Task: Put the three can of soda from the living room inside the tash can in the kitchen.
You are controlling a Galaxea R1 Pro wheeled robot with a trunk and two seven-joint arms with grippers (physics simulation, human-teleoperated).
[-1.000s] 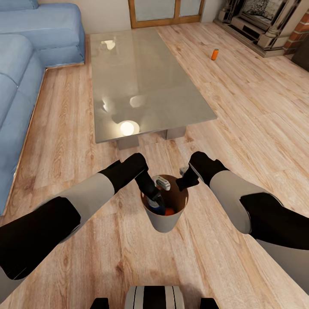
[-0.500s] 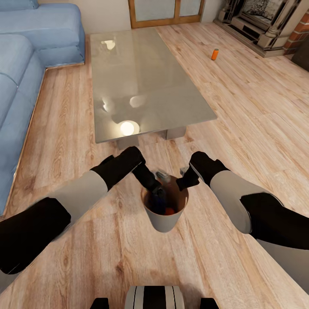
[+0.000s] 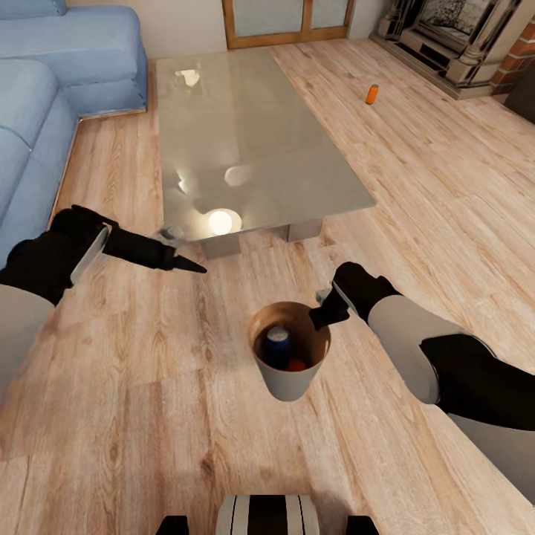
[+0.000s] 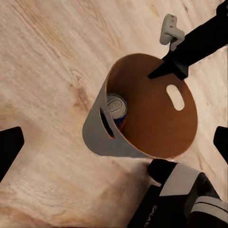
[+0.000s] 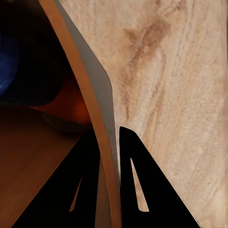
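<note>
Since dropping the blue can (image 3: 277, 343), my left claw (image 3: 195, 265) swung clear, spread empty; right claw (image 3: 321, 318) pinches the bin (image 3: 286, 386) rim, two cans in, one orange can (image 3: 371, 93) left.

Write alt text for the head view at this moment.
The right gripper pinches the rim of the bin, which holds a blue can and an orange can. The left gripper hangs apart, over the wood floor. A third can stands near the fireplace.
</note>
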